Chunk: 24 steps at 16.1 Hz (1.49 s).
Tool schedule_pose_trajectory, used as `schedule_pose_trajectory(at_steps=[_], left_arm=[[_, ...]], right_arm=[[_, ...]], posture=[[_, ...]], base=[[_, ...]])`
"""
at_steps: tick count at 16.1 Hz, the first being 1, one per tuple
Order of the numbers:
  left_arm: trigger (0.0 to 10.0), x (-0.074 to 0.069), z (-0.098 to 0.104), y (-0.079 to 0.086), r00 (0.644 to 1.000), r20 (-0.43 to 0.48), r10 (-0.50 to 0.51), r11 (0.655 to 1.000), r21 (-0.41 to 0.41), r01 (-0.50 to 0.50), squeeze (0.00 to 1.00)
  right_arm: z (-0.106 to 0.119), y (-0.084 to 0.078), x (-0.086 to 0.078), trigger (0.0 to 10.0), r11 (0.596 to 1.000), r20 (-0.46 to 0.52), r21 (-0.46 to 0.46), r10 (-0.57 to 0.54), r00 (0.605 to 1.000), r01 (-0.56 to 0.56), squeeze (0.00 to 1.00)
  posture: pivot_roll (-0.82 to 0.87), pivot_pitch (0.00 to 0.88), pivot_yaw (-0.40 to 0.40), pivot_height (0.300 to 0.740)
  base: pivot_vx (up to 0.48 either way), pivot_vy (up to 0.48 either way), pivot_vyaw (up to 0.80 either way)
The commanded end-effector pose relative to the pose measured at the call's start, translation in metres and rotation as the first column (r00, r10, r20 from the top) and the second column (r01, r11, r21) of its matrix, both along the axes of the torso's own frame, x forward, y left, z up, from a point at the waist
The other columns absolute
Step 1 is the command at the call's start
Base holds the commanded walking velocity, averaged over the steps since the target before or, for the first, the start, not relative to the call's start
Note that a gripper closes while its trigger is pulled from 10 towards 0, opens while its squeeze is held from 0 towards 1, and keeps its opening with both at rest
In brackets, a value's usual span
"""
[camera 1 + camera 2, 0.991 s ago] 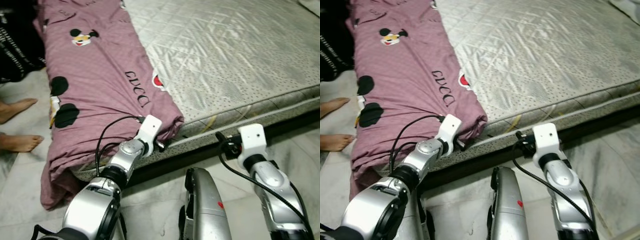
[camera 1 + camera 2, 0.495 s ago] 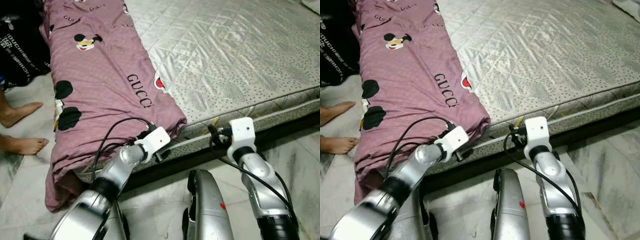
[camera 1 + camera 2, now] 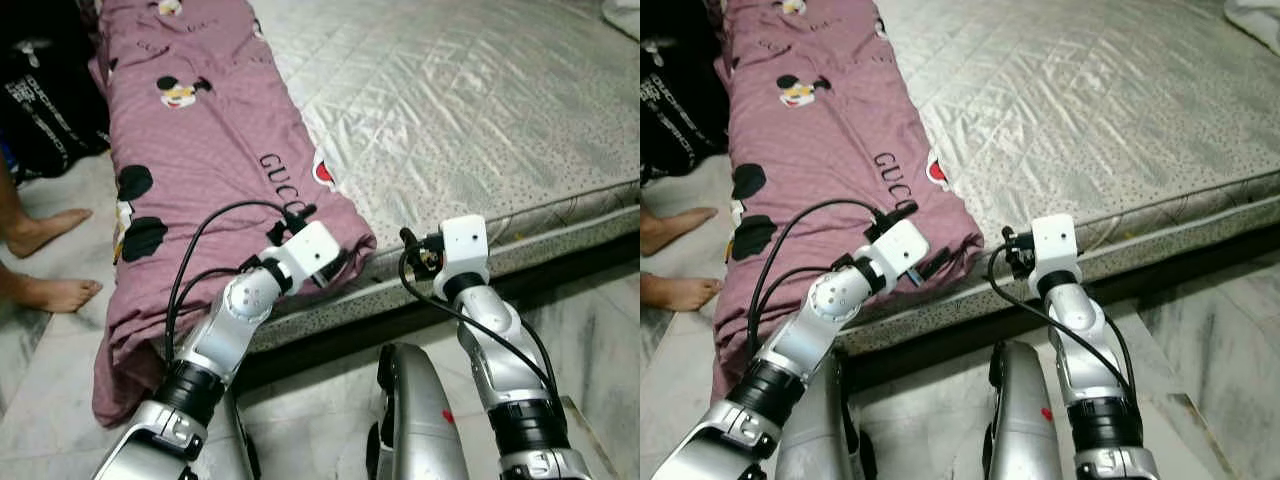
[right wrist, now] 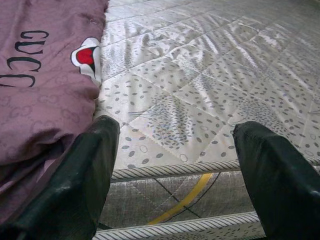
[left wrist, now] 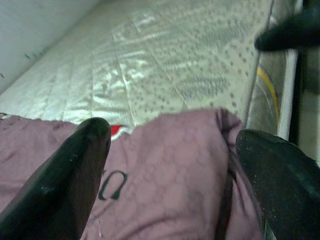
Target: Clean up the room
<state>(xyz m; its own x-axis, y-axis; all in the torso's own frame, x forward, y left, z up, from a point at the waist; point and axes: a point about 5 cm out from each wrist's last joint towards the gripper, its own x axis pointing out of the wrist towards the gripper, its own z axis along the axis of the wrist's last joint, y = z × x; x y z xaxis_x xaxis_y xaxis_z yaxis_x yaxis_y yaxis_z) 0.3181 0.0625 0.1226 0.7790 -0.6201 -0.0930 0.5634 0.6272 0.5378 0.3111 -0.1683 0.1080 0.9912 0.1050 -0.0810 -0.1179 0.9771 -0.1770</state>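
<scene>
Across the bare quilted mattress [image 3: 470, 90] the folded mauve blanket [image 3: 190, 150] lay along its left side, its near corner drooping over the edge, well placed for a grab. The left gripper [image 5: 170, 175] hung at that corner, fingers spread wide with nothing clamped, while the right gripper [image 4: 175, 170] faced the mattress edge beside it, equally agape. A person's bare feet [image 3: 45, 260] stood on the floor, the body above cut off.

both arms extended forward, fingers [image 5: 75, 170] spread
</scene>
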Motion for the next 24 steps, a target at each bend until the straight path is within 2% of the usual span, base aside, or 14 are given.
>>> schedule_pose_trajectory(at_steps=[1,2,5,8,9,10,11,13,15,16,17,18,21,24], left_arm=[[10.0,0.01,0.014,0.007,0.997,0.034,0.076,0.994,-0.082,-0.073,0.0],[10.0,0.019,0.019,0.019,0.986,0.039,0.164,0.98,-0.121,-0.158,0.0],[10.0,0.037,0.024,0.038,0.958,-0.006,0.285,0.946,-0.156,-0.283,0.0],[10.0,0.057,0.014,0.07,0.844,-0.197,0.499,0.81,-0.241,-0.535,0.0],[10.0,0.059,0.005,0.077,0.809,-0.27,0.522,0.78,-0.233,-0.581,0.0],[10.0,0.062,-0.007,0.084,0.757,-0.379,0.532,0.751,-0.201,-0.629,0.0],[10.0,0.062,-0.012,0.085,0.732,-0.43,0.528,0.74,-0.189,-0.645,0.0],[10.0,0.057,-0.028,0.079,0.713,-0.5,0.493,0.782,-0.105,-0.614,0.0],[10.0,0.052,-0.039,0.07,0.693,-0.56,0.453,0.798,-0.092,-0.596,0.0],[10.0,0.041,-0.057,0.057,0.673,-0.625,0.395,0.841,-0.048,-0.539,0.0],[10.0,0.037,-0.063,0.053,0.663,-0.646,0.378,0.851,-0.038,-0.523,0.0],[10.0,0.031,-0.07,0.041,0.683,-0.637,0.359,0.886,0.003,-0.463,0.0],[10.0,0.027,-0.072,0.027,0.723,-0.62,0.305,0.922,0.002,-0.387,0.0],[10.0,0.035,-0.063,0.041,0.772,-0.523,0.361,0.908,0.007,-0.42,0.0]], right_arm=[[-0.001,0.001,0.0,10.0,1.0,0.0,0.004,-0.003,1.0,0.003,0.0],[-0.002,0.001,0.0,10.0,1.0,0.003,0.006,-0.007,1.0,0.007,0.0],[-0.004,0.0,-0.004,10.0,1.0,0.004,0.006,-0.009,1.0,0.009,0.0],[-0.006,-0.011,-0.017,10.0,1.0,-0.012,-0.016,-0.023,1.0,0.023,0.0],[-0.006,-0.015,-0.026,10.0,0.999,-0.016,-0.026,-0.031,0.999,0.03,0.0],[-0.006,-0.02,-0.036,10.0,0.999,-0.026,-0.041,-0.036,0.999,0.035,0.0],[-0.006,-0.022,-0.042,10.0,0.998,-0.03,-0.047,-0.037,0.999,0.036,0.0],[-0.007,-0.029,-0.053,10.0,0.996,-0.05,-0.065,-0.057,0.997,0.054,0.0],[-0.005,-0.034,-0.057,10.0,0.995,-0.053,-0.073,-0.073,0.996,0.069,0.0],[-0.003,-0.036,-0.059,10.0,0.994,-0.056,-0.078,-0.078,0.995,0.074,0.0],[-0.003,-0.036,-0.059,10.0,0.994,-0.057,-0.08,-0.079,0.995,0.075,0.0],[-0.001,-0.036,-0.058,10.0,0.994,-0.063,-0.082,-0.081,0.995,0.076,0.0],[0.002,-0.032,-0.05,10.0,0.995,-0.049,-0.074,-0.076,0.996,0.072,0.0],[0.006,-0.019,-0.033,10.0,0.998,-0.023,-0.043,-0.05,0.998,0.049,0.0]], posture=[[-0.04,0.043,0.028,0.533],[-0.05,0.046,0.031,0.533],[-0.07,0.06,0.033,0.533],[-0.1,0.103,0.035,0.533],[-0.12,0.129,0.037,0.533],[-0.14,0.153,0.041,0.533],[-0.15,0.166,0.044,0.533],[-0.17,0.192,0.049,0.533],[-0.19,0.205,0.051,0.533],[-0.19,0.206,0.052,0.533],[-0.2,0.204,0.052,0.533],[-0.2,0.195,0.052,0.533],[-0.18,0.167,0.053,0.533],[-0.13,0.123,0.049,0.533]], base=[[0.0,0.0,0.0],[0.0,0.0,0.0],[0.0,0.0,0.0],[0.0,0.0,0.0],[0.0,0.0,0.0],[0.0,0.0,0.0],[0.0,0.0,0.0],[0.0,0.0,0.0],[0.0,0.0,0.0],[0.0,0.0,0.0],[0.0,0.0,0.0],[0.0,0.0,0.0],[0.0,0.0,0.0],[0.0,0.0,0.0]])
